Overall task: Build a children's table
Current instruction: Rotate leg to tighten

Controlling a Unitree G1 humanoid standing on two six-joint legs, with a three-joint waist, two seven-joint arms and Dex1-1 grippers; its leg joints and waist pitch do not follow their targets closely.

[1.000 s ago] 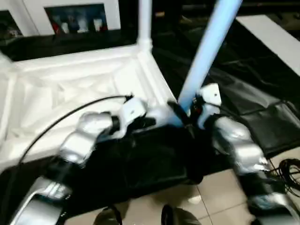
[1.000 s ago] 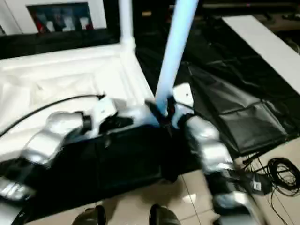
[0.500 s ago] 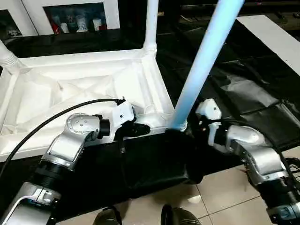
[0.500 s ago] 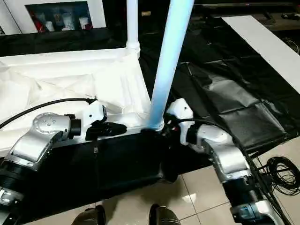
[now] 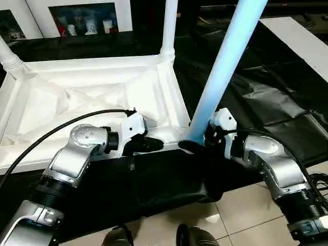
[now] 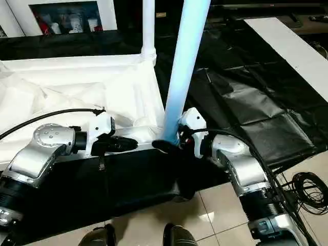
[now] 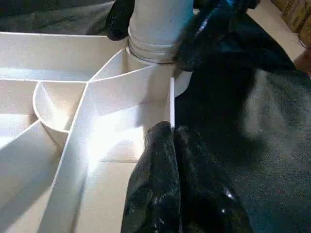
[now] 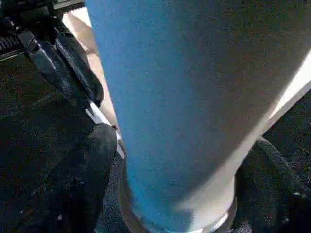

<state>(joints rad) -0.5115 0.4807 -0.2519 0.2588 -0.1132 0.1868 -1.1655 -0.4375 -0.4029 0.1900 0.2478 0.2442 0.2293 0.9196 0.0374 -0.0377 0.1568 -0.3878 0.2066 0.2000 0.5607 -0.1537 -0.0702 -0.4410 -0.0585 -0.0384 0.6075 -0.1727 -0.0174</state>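
looks like an indoor demo or lab room dressed as a living space. i stand on glossy beige floor tiles [image 5: 241, 210] with black sheeting [image 5: 287, 113] spread over the table in front of me as a work mat. white glass-door cabinet [image 5: 87, 20] at the back holds small display items. loose black cables [image 6: 307, 192] coil on the floor by my right side.
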